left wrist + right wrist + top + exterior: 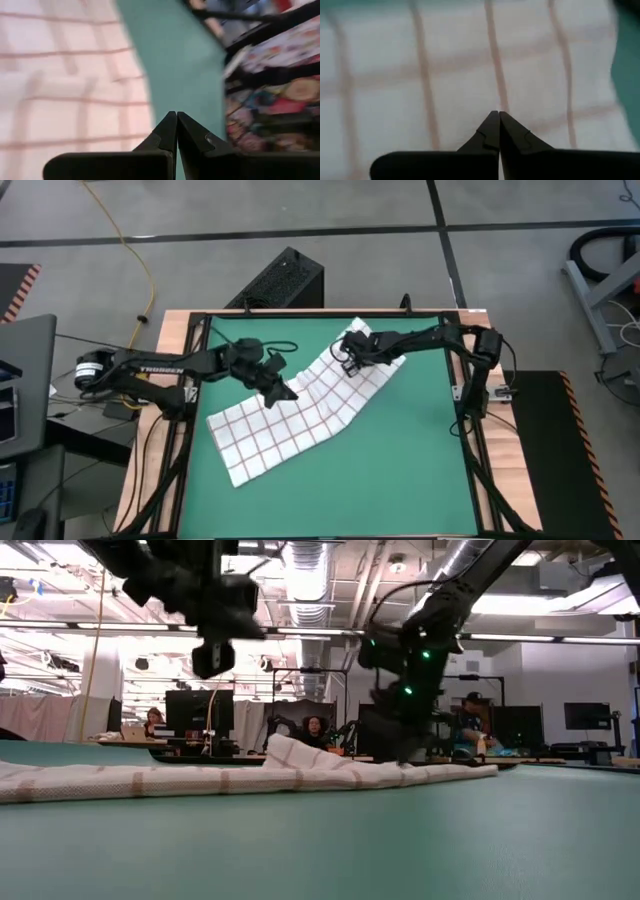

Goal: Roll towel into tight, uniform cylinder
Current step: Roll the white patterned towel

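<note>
The towel (300,415) lies spread diagonally on the green mat (400,470) of the surface. The left end effector (283,392), fingers together and empty, hovers above the towel's edge. The right end effector (347,362), fingers together, sits low over the towel's far, slightly raised end; whether it pinches cloth cannot be told.

left arm (165,368): black jointed links, white lettering printed along one link, a silver-white round cap at its base end
right arm (440,338): black, boxy joint housings, thin dark cables looping beside them
lights: small green points glow on one dark arm (low view)
left gripper (176,122): two matte black fingers, wedge-shaped, stepped inner edges
right gripper (499,121): same black tapered pair
</note>
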{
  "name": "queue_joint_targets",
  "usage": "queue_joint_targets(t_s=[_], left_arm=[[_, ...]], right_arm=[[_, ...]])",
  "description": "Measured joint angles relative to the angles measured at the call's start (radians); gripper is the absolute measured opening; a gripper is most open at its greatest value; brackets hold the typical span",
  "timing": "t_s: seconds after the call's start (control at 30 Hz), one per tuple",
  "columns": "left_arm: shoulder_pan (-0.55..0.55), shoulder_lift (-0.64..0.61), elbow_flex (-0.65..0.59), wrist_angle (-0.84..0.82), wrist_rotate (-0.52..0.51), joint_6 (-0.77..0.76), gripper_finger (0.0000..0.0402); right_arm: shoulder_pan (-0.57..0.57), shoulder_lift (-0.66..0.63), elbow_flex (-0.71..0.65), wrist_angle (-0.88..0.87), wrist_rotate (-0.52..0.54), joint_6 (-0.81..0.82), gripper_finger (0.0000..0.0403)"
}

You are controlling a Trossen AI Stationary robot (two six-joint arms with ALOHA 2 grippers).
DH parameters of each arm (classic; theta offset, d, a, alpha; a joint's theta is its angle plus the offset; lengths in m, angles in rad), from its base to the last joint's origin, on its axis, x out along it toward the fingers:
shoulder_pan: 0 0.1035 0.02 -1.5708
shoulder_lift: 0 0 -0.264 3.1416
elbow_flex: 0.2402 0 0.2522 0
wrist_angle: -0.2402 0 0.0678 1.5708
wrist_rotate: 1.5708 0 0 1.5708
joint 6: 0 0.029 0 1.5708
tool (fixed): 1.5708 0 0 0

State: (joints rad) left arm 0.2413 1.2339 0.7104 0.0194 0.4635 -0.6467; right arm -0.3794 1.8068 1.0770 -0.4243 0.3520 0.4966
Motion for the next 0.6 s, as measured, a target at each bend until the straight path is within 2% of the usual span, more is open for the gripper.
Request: queue_joint_targets(t_s=[0.1,0.17,0.23,0.33,0.4,0.5,0.6], left_arm=[[0.038,0.0,0.0,-0.176,-0.003,0.11,0.0],[0.044,0.0,0.0,-0.355,-0.032,0.197,0.0],[0.036,0.0,-0.004,-0.551,-0.113,0.265,0.0],[0.006,0.0,-0.023,-0.75,-0.212,0.295,0.0],[-0.032,-0.01,-0.037,-0.812,-0.225,0.295,0.0],[-0.119,-0.021,-0.055,-0.82,-0.237,0.253,0.0],[-0.221,-0.028,-0.075,-0.825,-0.317,0.169,0.0]], right_arm=[[0.001,-0.02,0.045,0.023,0.058,-0.008,0.0018],[0.009,-0.046,0.078,-0.004,0.085,-0.013,0.002],[0.026,-0.079,0.097,-0.034,0.091,-0.046,0.0022],[0.071,-0.143,0.106,-0.06,0.099,-0.059,0.0022],[0.108,-0.185,0.106,-0.066,0.118,-0.06,0.002],[0.164,-0.241,0.106,-0.075,0.153,-0.06,0.0019],[0.224,-0.29,0.106,-0.09,0.168,-0.056,0.0019]])
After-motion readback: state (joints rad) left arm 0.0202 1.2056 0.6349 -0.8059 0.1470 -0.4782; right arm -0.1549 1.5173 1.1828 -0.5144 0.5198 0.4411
